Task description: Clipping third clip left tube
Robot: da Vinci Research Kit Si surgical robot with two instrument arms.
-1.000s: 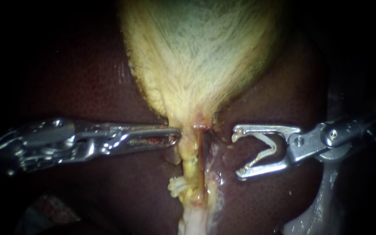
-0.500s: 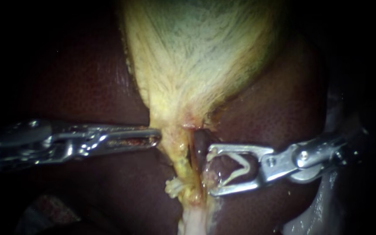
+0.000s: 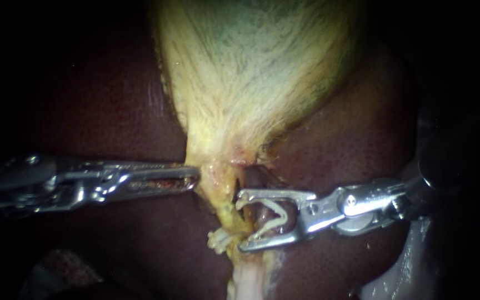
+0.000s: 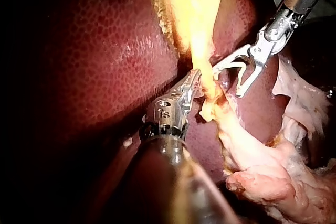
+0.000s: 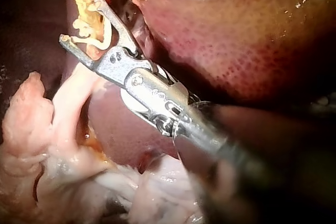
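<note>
Right instrument [image 3: 240,221], jaws spread, carries an open clip [image 3: 278,212] just short of the tube [image 3: 255,179]; left instrument [image 3: 195,178] pinches the gallbladder [image 3: 251,72] at its neck. Next call, I'd say: seat it squarely, then squeeze

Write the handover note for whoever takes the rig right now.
Left instrument: pincer shut on the yellow tissue below the gallbladder, holding it leftward.
Right instrument: pincer carries an open clip, jaws wide apart, just short of the tube over the liver.
Done: clip brought up beside the tube; a pale clip seems to sit just below.
Left: bring the clip around the tube, squeeze it shut, release, back out.
</note>
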